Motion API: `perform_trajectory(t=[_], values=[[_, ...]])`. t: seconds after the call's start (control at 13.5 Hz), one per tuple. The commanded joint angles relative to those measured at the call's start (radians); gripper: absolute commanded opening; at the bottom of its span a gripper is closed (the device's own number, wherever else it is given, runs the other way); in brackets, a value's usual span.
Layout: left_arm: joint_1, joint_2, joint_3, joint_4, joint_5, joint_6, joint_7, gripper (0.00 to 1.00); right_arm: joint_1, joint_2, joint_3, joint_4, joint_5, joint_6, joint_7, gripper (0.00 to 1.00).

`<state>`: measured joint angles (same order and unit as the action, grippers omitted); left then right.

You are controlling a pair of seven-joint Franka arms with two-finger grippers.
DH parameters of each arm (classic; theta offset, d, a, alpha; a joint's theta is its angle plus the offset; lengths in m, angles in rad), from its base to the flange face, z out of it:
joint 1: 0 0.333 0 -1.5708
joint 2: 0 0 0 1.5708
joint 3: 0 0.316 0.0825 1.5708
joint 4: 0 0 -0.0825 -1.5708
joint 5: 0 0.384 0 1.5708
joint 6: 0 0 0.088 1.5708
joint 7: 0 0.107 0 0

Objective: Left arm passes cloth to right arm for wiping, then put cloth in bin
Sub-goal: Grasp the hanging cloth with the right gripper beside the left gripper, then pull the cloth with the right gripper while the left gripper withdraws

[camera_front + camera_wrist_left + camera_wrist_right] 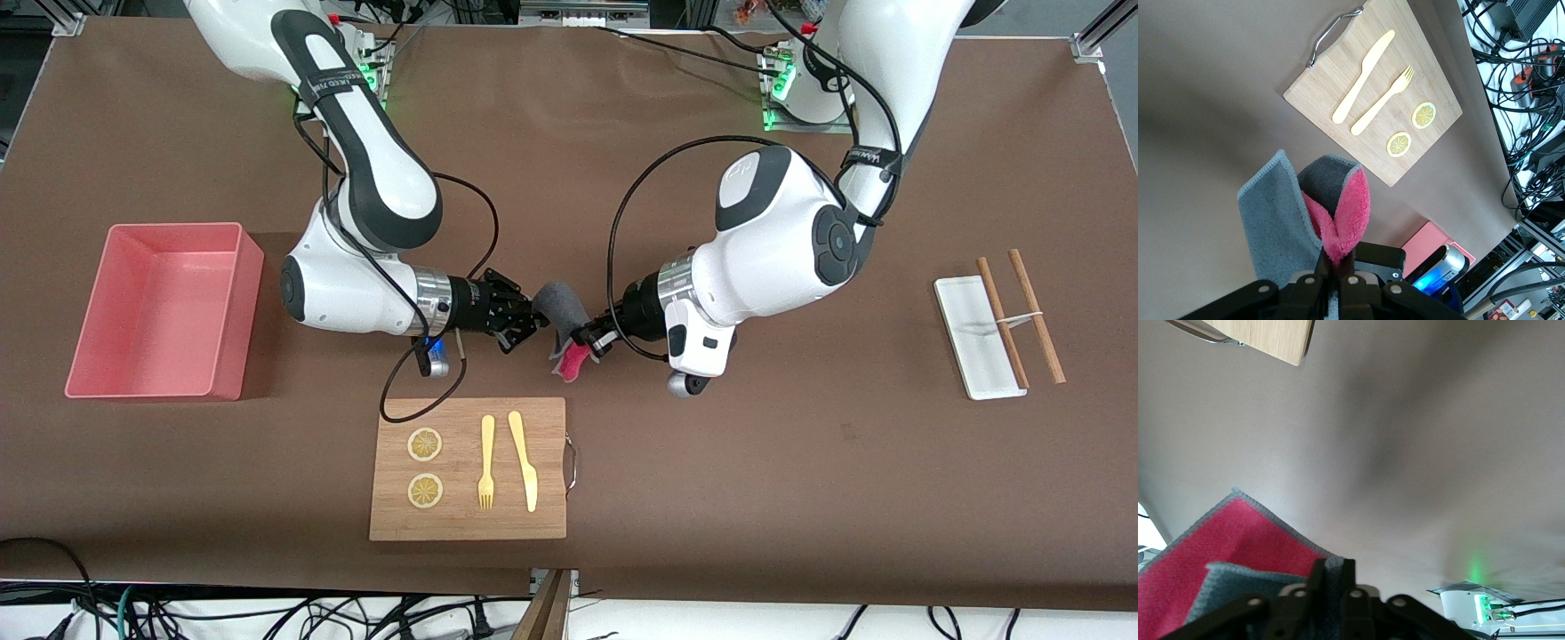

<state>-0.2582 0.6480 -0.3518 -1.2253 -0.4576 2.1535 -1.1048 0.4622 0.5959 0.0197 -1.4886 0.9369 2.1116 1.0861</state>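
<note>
Fleecy grey-pink cloth [564, 322] pinched by both pincers, left pincer [585, 337] and right pincer [539, 313].

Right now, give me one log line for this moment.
phase: handover | left hand: shut on cloth | right hand: shut on cloth | cloth: over table, clear of board | bin: empty

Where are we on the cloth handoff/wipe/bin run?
Mid-handoff. The left claw and the right claw are both shut on the cloth, held in the air over bare table between the two arms; the left wrist view shows the fold pinched between the fingers. Not yet done: the left letting go, the wiping, and the drop into the bin, which has no cloth in it.
</note>
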Motion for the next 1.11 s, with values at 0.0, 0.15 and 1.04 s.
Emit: perform_trajectory(t=[0.0,0.15,1.04], values=[[-0.01,0.018,0.008,0.038,-0.026,-0.004,0.003,0.0,-0.008,-0.015,0.0,-0.013,0.026,0.007,-0.012,0.0],[-0.01,0.018,0.008,0.038,-0.026,-0.004,0.003,0.0,-0.008,-0.015,-0.001,-0.012,0.028,0.008,-0.011,0.0],[0.023,-0.013,0.014,0.038,-0.01,-0.038,0.002,1.0,-0.028,-0.005,-0.004,-0.013,-0.148,-0.041,-0.078,0.0]])
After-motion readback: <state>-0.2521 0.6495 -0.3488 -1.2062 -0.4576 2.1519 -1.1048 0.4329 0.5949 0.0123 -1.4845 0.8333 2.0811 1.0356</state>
